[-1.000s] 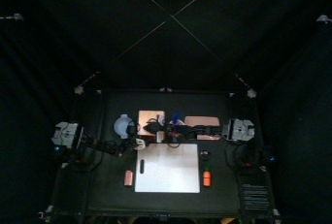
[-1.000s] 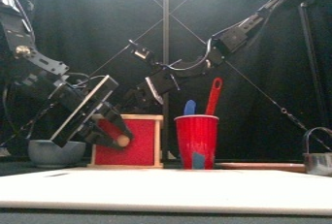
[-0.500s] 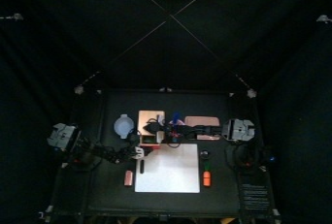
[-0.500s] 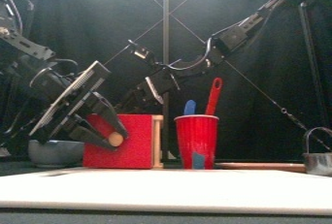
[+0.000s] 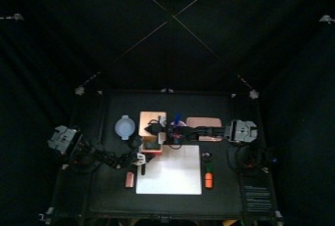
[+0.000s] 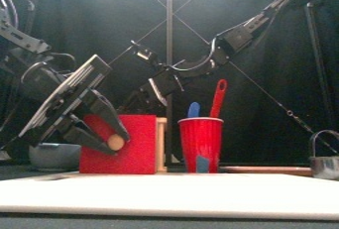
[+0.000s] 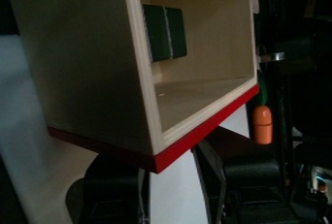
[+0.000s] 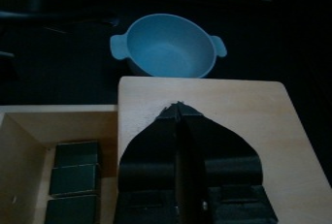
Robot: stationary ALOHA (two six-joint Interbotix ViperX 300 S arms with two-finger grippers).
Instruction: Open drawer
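Observation:
A wooden box [image 8: 208, 102] stands at the table's back with its red-fronted drawer [image 6: 119, 146] pulled part way out. My left gripper [image 6: 109, 139] is shut on the drawer's round wooden knob [image 6: 115, 143]. In the left wrist view the open drawer [image 7: 91, 63] shows green blocks [image 7: 165, 32] inside, and the knob is hidden behind the red front [image 7: 169, 148]. My right gripper [image 8: 178, 112] reaches across the middle, shut, its tips resting on the box's top. It also shows in the top view [image 5: 160, 129].
A blue bowl [image 8: 166, 46] sits left of the box. A red cup [image 6: 201, 144] with a red and a blue utensil stands to its right. A white cutting board lies on the table's front, with an orange toy carrot beside it.
The left gripper has drawn back toward the table's front with the knob, and the red drawer front has come further out of the box. The right gripper has stayed on the box.

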